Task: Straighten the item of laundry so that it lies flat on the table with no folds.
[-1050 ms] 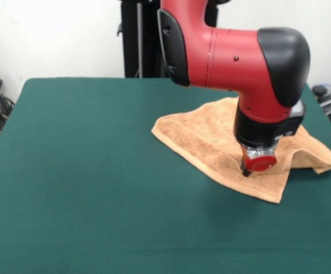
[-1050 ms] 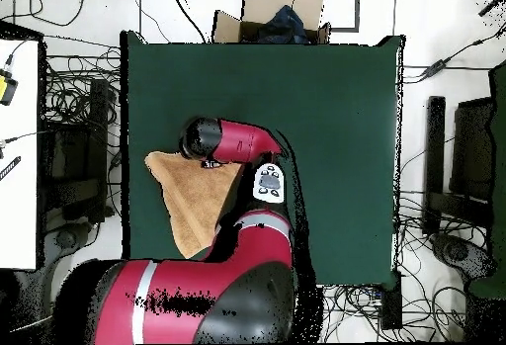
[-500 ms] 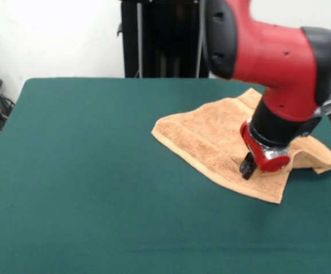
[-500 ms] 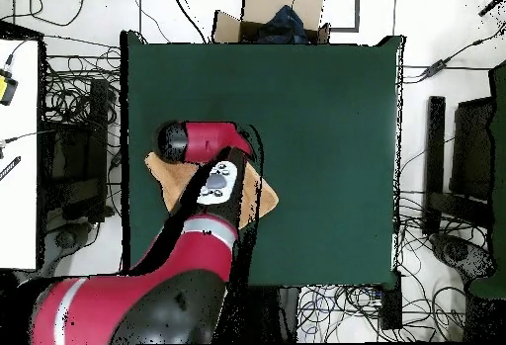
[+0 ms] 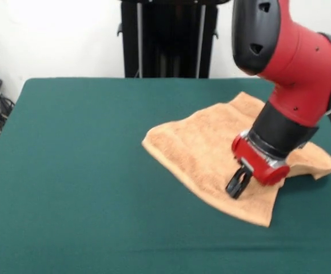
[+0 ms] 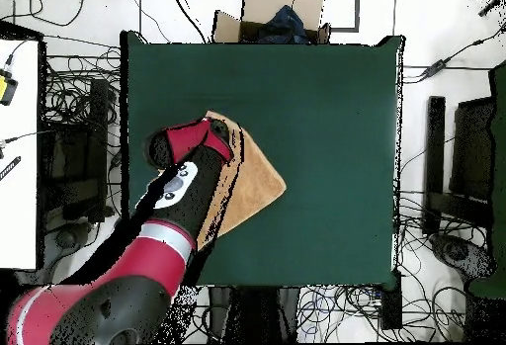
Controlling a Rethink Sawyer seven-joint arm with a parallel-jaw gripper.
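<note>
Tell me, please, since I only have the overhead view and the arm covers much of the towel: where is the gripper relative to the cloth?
Observer: In the front view the gripper is tilted and its tips are down at the towel, near its edge closest to that camera.
Operator: Thank you. Are the fingers open or shut?
Observer: They look close together, but I cannot tell whether they are pinching any cloth.
Operator: Does the towel lie flat?
Observer: No. The front view shows a raised fold on the side behind the arm, with a corner sticking out beyond it.
Operator: Is it all on the table?
Observer: Every part I can see rests on the green table.
</note>
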